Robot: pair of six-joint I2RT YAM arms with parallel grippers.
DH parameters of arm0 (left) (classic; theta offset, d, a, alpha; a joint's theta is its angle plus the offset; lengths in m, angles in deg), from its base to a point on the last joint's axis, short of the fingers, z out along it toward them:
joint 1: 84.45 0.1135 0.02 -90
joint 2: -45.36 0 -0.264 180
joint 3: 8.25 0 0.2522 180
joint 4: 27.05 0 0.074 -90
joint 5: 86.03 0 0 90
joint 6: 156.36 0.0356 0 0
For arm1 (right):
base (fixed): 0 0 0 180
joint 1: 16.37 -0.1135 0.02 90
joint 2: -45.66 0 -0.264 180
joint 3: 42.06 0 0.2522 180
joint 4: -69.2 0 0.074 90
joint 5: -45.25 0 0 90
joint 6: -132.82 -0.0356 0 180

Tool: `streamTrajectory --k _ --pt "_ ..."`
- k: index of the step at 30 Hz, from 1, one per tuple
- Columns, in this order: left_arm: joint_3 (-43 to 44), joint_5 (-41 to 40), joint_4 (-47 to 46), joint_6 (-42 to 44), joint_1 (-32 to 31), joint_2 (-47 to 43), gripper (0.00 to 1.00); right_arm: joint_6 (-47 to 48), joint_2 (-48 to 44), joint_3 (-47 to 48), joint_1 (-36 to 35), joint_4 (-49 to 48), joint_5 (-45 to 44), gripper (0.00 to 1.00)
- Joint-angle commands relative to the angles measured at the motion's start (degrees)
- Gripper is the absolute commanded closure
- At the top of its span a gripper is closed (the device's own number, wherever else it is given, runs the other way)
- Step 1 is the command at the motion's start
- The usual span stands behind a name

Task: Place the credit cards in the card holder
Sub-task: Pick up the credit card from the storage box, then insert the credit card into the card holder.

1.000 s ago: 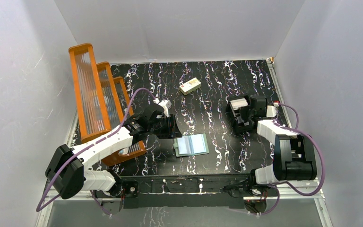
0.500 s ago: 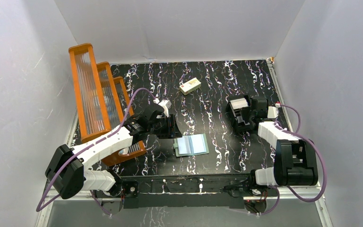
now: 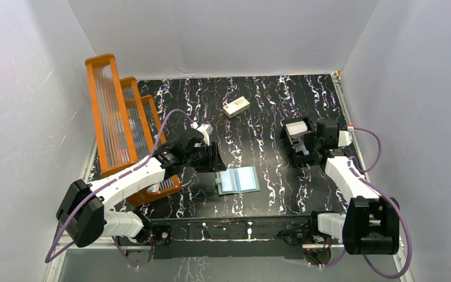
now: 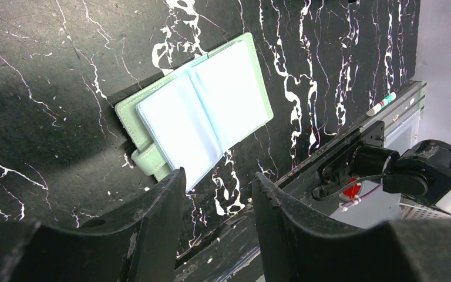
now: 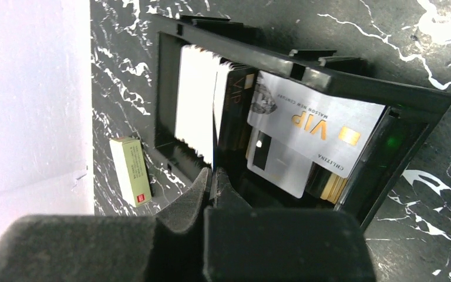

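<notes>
The card holder (image 3: 238, 180) is laid open, its pale lining turned up. Just behind and left of it, the left gripper (image 4: 217, 178) is held with jaws apart and nothing between them. Well right of the card holder, the credit cards (image 5: 296, 126) are stood in a black tray (image 5: 352, 82). There the right gripper (image 5: 212, 176) is closed tight at a white card's edge; whether it is pinched cannot be told.

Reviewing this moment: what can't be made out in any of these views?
- Right wrist view: whether the right gripper pinches a card; the gripper itself covers the contact.
- Right wrist view: how many credit cards sit in the black tray; they overlap, and the tray wall covers their ends.
- Top view: the pockets of the card holder are too small to see.
</notes>
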Motion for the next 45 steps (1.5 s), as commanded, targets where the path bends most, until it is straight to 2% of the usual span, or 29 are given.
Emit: streamTrajectory --k 1,7,11,17,21,25,30,37,45 --pt "0.3 0.1 1.2 0.5 0.1 -0.1 0.56 5.5 -4.8 4.4 -0.1 3.1 -0.7 1.00" --pt "0.2 -1.7 2.9 0.9 0.1 0.2 0.56 14.4 -11.0 7.8 -0.1 7.6 -1.2 1.00" --pt "0.3 -2.7 3.9 1.2 0.2 1.0 0.56 22.1 -14.2 8.9 -0.1 7.0 3.6 1.00" --pt "-0.9 -2.1 2.7 0.5 0.2 2.2 0.59 33.3 -17.3 7.7 -0.2 2.6 22.4 1.00" --pt "-1.6 -0.6 1.0 0.2 0.3 3.5 0.62 35.5 -17.1 5.9 -0.2 2.2 33.9 1.00" --pt "-1.4 -0.9 0.5 0.6 0.4 5.0 0.69 34.9 -17.2 2.2 -1.5 -0.7 41.8 1.00" --pt "-2.1 -0.7 -1.1 0.8 0.5 7.8 0.75 35.4 -16.7 -1.9 -7.7 -1.5 43.0 1.00" --pt "-2.5 0.5 -5.4 1.6 0.5 11.0 0.78 35.0 -10.1 -5.5 -19.1 -8.0 41.9 1.00" --pt "-2.9 -1.6 -3.6 2.6 0.5 15.6 0.80 36.4 1.1 -7.3 -22.2 -15.8 46.2 1.00"
